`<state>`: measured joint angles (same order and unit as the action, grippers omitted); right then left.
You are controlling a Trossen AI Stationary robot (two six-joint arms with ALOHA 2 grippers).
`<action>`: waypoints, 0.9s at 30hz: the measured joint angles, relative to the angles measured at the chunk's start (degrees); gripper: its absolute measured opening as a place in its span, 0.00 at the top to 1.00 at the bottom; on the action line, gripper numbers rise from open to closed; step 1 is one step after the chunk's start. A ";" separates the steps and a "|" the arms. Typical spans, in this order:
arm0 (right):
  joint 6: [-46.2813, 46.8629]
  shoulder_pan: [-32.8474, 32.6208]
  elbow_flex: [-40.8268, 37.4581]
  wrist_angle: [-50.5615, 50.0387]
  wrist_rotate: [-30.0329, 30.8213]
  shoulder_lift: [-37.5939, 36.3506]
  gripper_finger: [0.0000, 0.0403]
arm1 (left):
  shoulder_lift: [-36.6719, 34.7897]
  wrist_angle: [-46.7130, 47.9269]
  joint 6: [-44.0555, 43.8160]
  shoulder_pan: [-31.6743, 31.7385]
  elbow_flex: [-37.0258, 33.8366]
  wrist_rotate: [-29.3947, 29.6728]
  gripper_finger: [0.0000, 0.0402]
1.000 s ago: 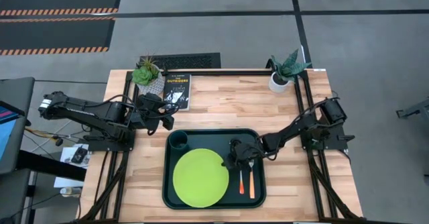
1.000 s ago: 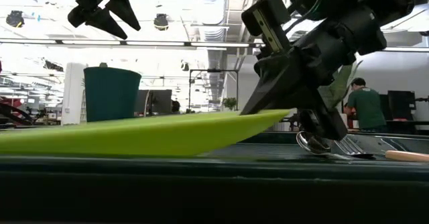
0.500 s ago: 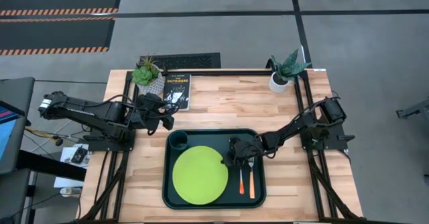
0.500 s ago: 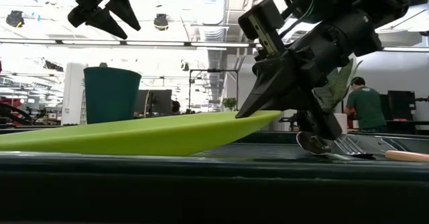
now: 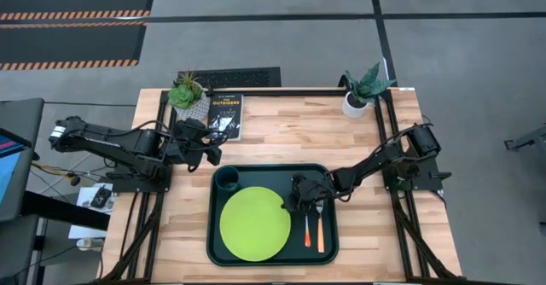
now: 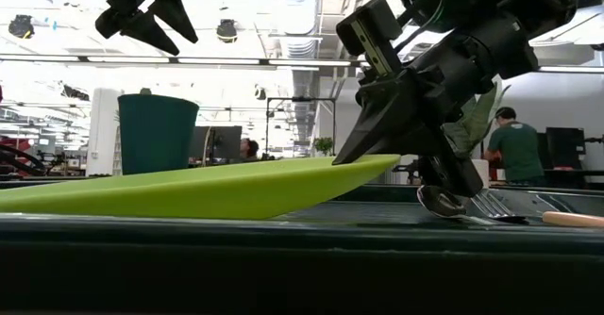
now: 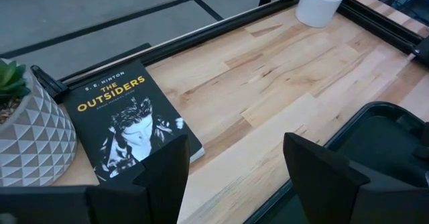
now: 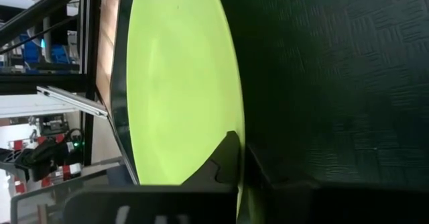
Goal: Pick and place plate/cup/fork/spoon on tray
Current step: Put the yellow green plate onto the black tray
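From above, the tray (image 5: 271, 176) is carrying the plate (image 5: 254, 224), the cup (image 5: 226, 178) in its far left corner, and the spoon (image 5: 307, 230) and fork (image 5: 321, 232) lying side by side along its right side, while the right gripper (image 5: 291, 205) is clamping the plate's right rim. The left gripper (image 5: 213, 153) is hovering apart over bare wood beside the book (image 5: 225, 115) and one plant pot (image 5: 355, 104). At table height, the plate (image 6: 203, 188) is sitting tilted, its pinched edge raised near the cutlery. The left wrist camera is showing its fingers (image 7: 161, 174) standing open. The right wrist camera, dim and close, seems to be showing its fingertips (image 8: 228, 160) nipping the plate rim (image 8: 181, 76).
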<state>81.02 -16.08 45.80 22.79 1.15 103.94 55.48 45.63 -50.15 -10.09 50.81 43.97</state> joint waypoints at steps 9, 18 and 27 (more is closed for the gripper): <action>0.01 0.00 0.00 0.00 0.00 -0.02 0.86 | 0.00 0.00 0.02 0.00 0.00 0.00 0.43; 0.01 0.00 0.00 0.00 0.10 -0.02 0.83 | 0.00 0.00 0.02 0.00 0.00 0.00 0.43; 0.14 -0.01 0.00 0.00 0.36 -0.04 0.83 | 0.00 0.00 0.02 0.00 0.00 0.00 0.43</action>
<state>81.17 -16.09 45.80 22.79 1.51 103.90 55.48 45.63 -50.13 -10.09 50.81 43.97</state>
